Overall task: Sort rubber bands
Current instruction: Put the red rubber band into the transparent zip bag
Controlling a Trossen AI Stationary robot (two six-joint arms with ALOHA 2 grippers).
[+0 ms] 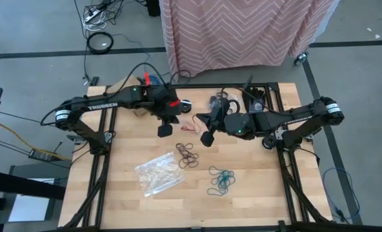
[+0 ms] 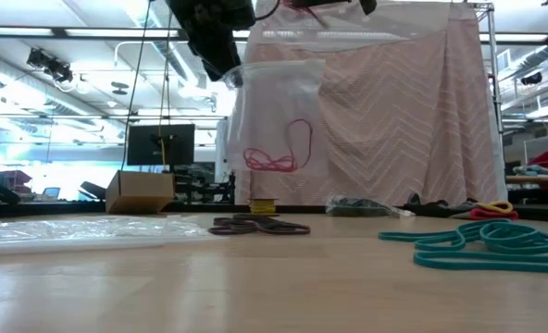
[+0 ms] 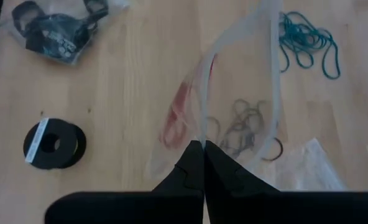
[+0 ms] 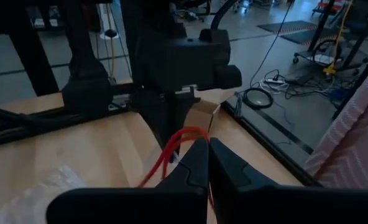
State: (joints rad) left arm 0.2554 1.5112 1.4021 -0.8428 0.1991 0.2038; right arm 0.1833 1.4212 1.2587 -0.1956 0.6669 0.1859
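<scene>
1. High view: a pale wooden table (image 1: 126, 206) stands on a grey floor, with a pink zigzag-patterned cloth (image 1: 242, 29) behind it. My left gripper (image 1: 166, 129) and my right gripper (image 1: 208, 138) hang close together over the table's far middle. Brown rubber bands (image 1: 188, 156) lie beside an empty clear plastic bag (image 1: 159, 174); teal rubber bands (image 1: 222, 180) lie nearer the right.
2. Low view: a clear crinkly bag (image 2: 279, 129) hangs above the table, thin red rubber bands (image 2: 281, 153) inside.
3. Left wrist view: my left fingers (image 3: 184, 177) are pinched closed on that bag's edge.
4. Right wrist view: my right fingers (image 4: 227, 171) are closed together, red loops just beyond them; whether they grip them, I cannot tell.
</scene>
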